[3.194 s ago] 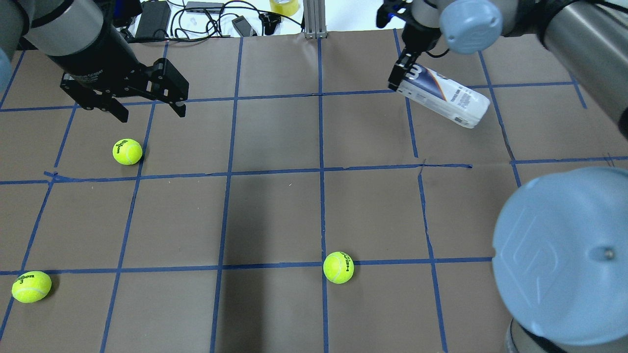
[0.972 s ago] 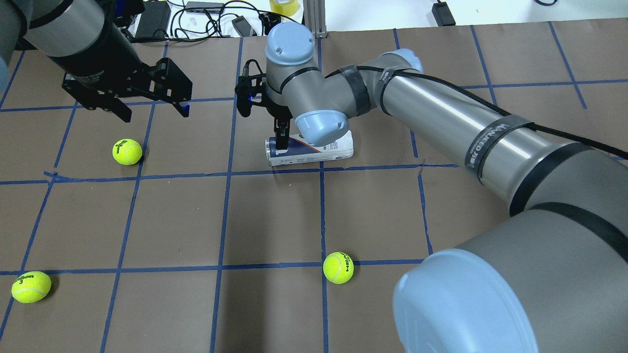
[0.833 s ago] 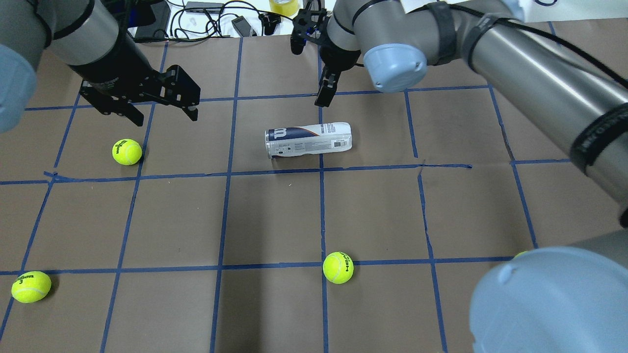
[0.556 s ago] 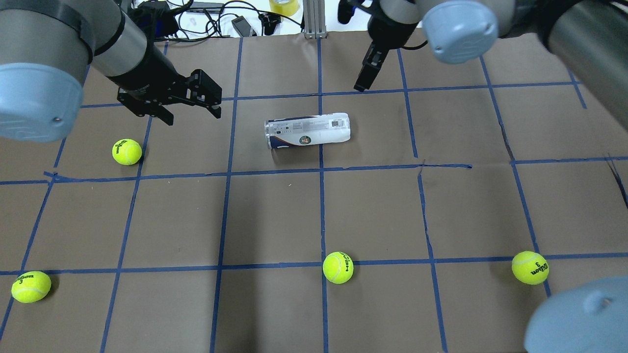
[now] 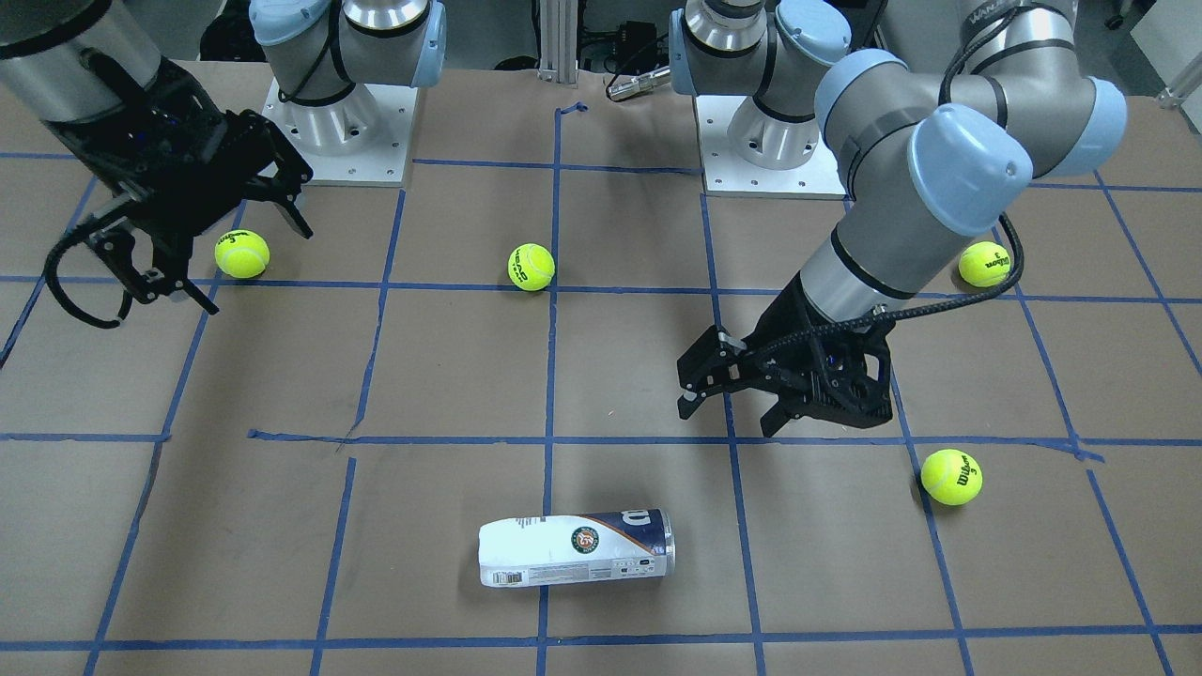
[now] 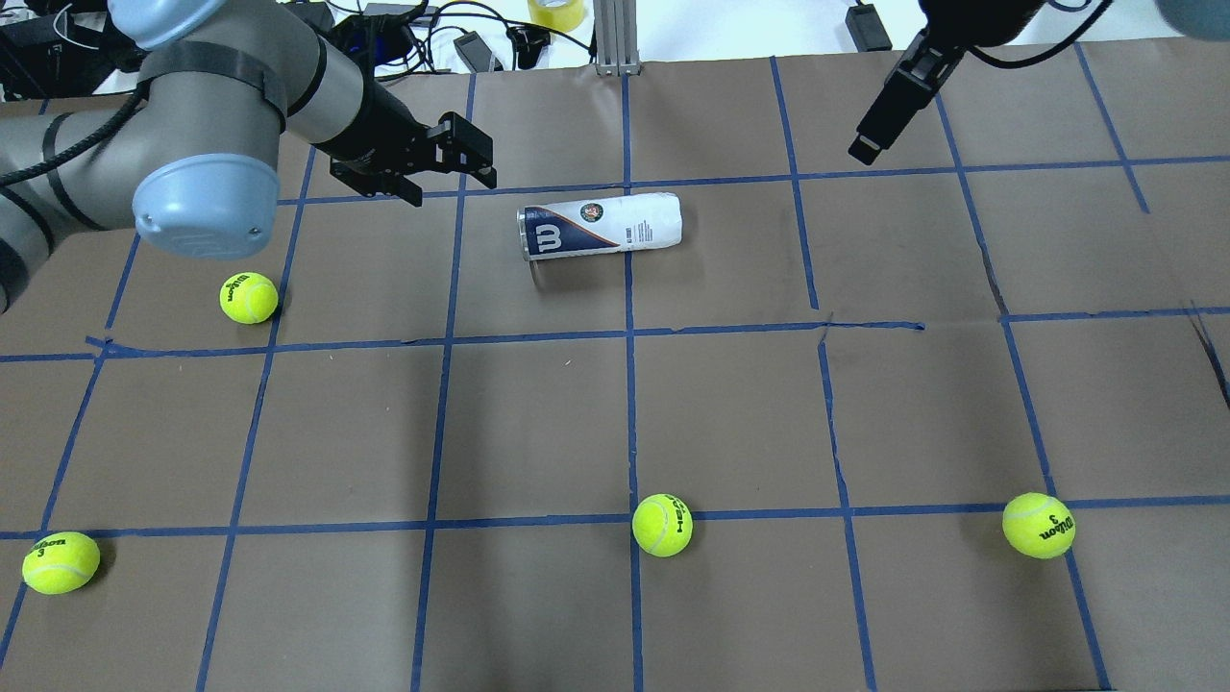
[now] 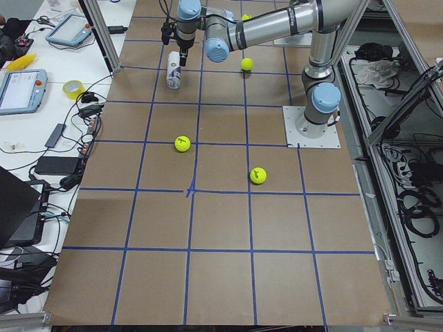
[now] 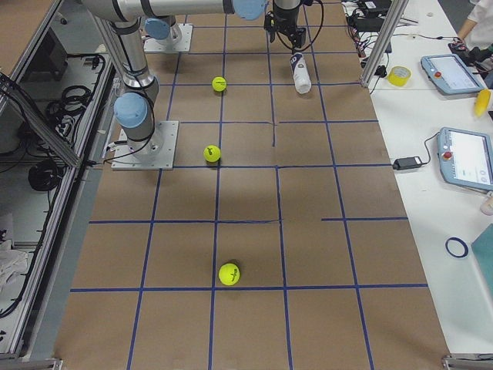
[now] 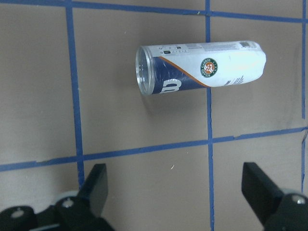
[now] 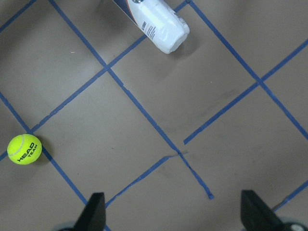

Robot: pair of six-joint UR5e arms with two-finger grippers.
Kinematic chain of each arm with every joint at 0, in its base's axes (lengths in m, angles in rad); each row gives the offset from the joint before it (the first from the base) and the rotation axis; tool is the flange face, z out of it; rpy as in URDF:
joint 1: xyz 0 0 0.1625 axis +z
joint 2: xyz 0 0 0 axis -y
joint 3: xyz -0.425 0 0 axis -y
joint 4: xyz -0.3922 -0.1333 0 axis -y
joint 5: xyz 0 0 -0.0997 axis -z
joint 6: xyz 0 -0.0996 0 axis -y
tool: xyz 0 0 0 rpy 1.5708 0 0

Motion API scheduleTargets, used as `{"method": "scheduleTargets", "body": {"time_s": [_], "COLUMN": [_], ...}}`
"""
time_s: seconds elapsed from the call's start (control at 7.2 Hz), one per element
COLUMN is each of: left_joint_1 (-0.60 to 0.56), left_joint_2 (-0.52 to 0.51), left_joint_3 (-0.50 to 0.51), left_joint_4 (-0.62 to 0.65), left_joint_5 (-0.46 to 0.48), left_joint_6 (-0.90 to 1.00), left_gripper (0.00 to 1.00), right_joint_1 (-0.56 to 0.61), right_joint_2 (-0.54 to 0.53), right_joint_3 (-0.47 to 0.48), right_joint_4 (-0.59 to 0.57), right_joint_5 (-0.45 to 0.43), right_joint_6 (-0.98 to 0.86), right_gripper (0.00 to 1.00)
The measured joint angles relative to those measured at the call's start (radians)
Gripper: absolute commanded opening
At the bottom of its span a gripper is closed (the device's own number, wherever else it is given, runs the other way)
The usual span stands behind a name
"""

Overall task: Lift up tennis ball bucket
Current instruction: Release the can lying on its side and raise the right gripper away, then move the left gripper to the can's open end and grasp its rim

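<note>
The tennis ball bucket (image 6: 601, 226) is just lying on its side on the table (image 6: 538, 423), across a blue tape line, with nothing touching it. The left gripper (image 6: 452, 190) hangs near its blue-banded end, jaws apart and empty. The right gripper (image 10: 175, 214) is spread wide too, well apart from it. 4 tennis balls (image 6: 662, 525) are scattered around.

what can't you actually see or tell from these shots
- Contents of the can: the label covers its wall in every view, so full or empty cannot be told.
- One end of the can: cut off by the top edge in the right wrist view.
- Right tool: the overhead view shows it edge-on, with the arm cut off by the top edge, so its opening cannot be read there.
- Small print on the label: too small in every view.
</note>
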Motion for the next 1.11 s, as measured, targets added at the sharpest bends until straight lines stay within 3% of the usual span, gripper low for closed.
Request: {"method": "scheduleTargets", "body": {"time_s": [0.42, 0.83, 1.11], "left_joint_1": [0.000, 0.003, 0.004], "left_joint_2": [-0.150, -0.254, -0.309], "left_joint_3": [0.123, 0.140, 0.140], "left_joint_4": [0.046, 0.082, 0.097], "left_joint_5": [-0.045, -0.105, -0.117], "left_joint_6": [-0.046, -0.125, -0.141], "left_gripper": [1.00, 1.00, 1.00], "right_joint_1": [-0.001, 0.056, 0.152], "right_joint_2": [-0.061, -0.109, -0.122], "right_joint_3": [0.017, 0.021, 0.028], "right_joint_4": [0.045, 0.084, 0.090], "right_joint_5": [-0.079, -0.126, -0.213], "right_joint_6": [0.250, 0.584, 0.842], "right_gripper": [1.00, 1.00, 1.00]}}
